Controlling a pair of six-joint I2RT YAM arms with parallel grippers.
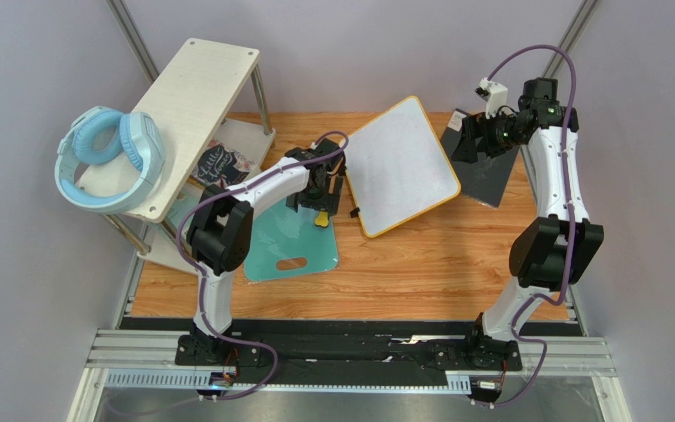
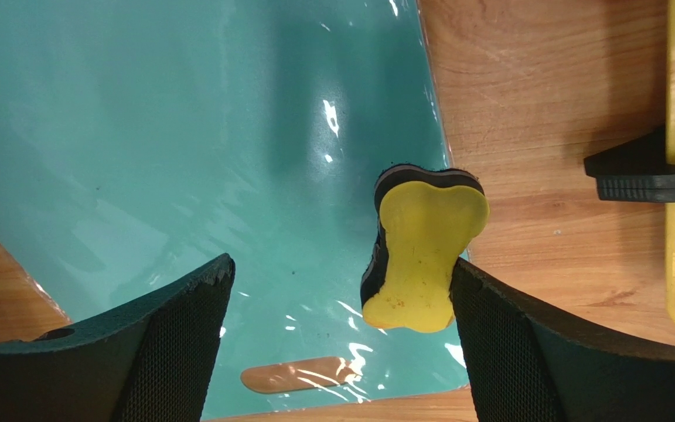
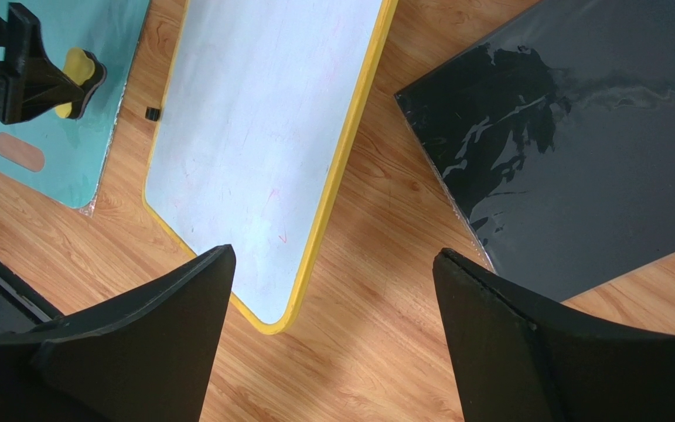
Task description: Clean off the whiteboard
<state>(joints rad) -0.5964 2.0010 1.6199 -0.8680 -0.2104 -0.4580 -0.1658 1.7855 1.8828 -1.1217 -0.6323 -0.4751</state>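
Wooden tabletop [image 1: 420,272], lilac walls [image 1: 376,44]; whiteboard [image 1: 400,163] lying mid-table.

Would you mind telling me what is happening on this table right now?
Two robot arms are meant to erase the whiteboard. The left tool hangs open over the yellow eraser, which lies ungripped at the edge of the teal cutting board. The right tool hovers open high up near the whiteboard's right edge and the dark panel. The whiteboard shows no writing, only faint smudges.
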